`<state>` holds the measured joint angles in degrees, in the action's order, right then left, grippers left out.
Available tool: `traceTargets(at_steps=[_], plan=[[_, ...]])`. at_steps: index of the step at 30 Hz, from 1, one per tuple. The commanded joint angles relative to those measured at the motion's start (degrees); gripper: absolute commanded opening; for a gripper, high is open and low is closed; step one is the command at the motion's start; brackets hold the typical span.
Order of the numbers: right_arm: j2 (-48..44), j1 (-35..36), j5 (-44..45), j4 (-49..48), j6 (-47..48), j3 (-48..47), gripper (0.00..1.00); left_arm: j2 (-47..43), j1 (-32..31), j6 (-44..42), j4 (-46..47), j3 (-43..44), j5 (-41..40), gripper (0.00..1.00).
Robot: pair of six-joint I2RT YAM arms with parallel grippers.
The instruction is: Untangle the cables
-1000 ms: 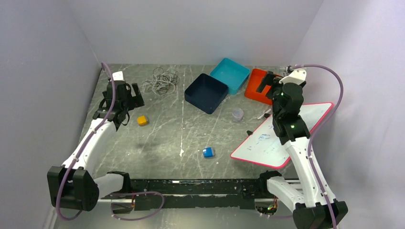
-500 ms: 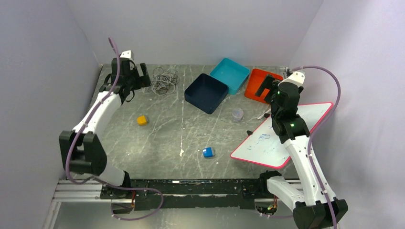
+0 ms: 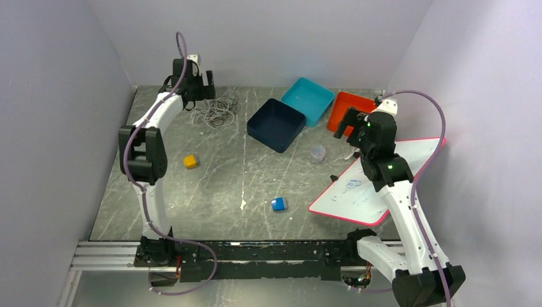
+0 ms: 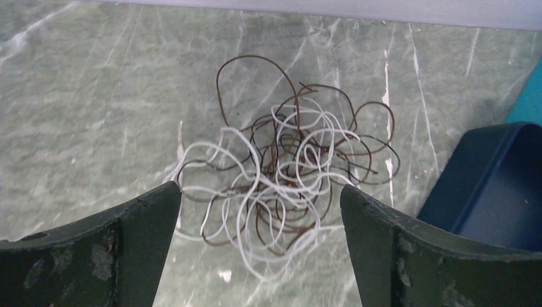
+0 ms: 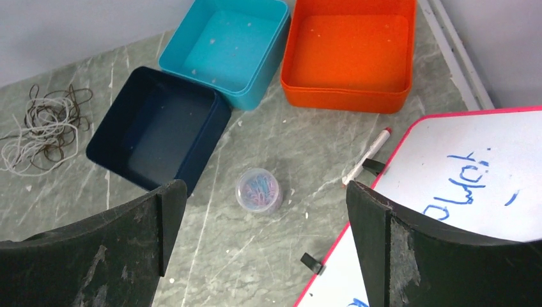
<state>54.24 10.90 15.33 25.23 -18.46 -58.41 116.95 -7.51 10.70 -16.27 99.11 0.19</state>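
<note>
Hovering over the tangled cables beside the navy tray, the left gripper is held wide; one outer loop is best pinched alone. The right gripper is likewise spread, empty.

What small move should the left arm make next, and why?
Probably lower the left gripper onto the cables and close on one outer white loop. Its jaws are open above the tangle, which lies untouched on the table; the right gripper is far off, near the orange bin.
</note>
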Motion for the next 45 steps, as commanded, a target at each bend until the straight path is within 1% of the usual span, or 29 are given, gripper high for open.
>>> traceTargets(at_steps=[1,4,6,12,16,22,25,30,32,34,37,39,40,45], plan=[[-0.28,0.35,-2.78,1.16,0.22,0.67,1.00,5.55,-0.52,-2.15,-0.79,6.87,3.11,0.99],[0.14,0.35,-3.03,1.37,0.84,0.64,1.00,8.84,-1.44,-3.48,-0.64,9.85,3.05,0.99],[0.47,0.34,-3.09,1.47,1.04,2.22,1.00,11.00,-2.15,-4.46,-0.83,11.83,3.14,0.99],[1.25,0.33,-4.17,0.77,1.16,3.42,1.00,17.73,-3.83,-6.75,-3.62,17.98,2.10,0.99],[1.80,0.35,-5.16,0.53,1.06,3.81,1.00,19.78,-4.26,-6.70,-3.65,17.72,1.43,0.99],[2.25,0.35,-6.29,0.09,0.72,4.70,1.00,20.90,-4.36,-5.95,-4.10,15.60,-2.39,1.00],[2.67,0.34,-6.69,-0.10,0.67,4.88,1.00,21.32,-4.44,-5.96,-4.28,14.89,-2.89,0.94],[2.85,0.33,-7.16,-0.20,0.67,4.80,1.00,21.64,-4.44,-6.17,-4.39,13.90,-4.41,0.78],[2.72,0.34,-7.08,-0.15,0.75,4.93,1.00,21.62,-4.52,-6.49,-4.02,13.46,-5.04,0.73],[2.55,0.30,-6.92,0.05,0.93,4.97,1.00,21.77,-4.53,-6.82,-3.86,13.30,-5.79,0.72],[2.51,0.35,-6.73,0.23,1.11,4.98,1.00,22.35,-4.70,-7.54,-4.17,13.47,-7.17,0.74],[2.38,0.33,-6.68,0.24,1.10,5.06,1.00,22.64,-4.94,-8.05,-4.42,13.64,-8.04,0.73],[2.33,0.35,-6.64,0.19,1.09,5.11,1.00,22.78,-5.03,-8.32,-4.46,13.57,-8.30,0.70],[2.24,0.35,-6.70,0.15,0.99,5.17,1.00,22.46,-5.39,-9.06,-4.41,12.45,-8.79,0.50]])
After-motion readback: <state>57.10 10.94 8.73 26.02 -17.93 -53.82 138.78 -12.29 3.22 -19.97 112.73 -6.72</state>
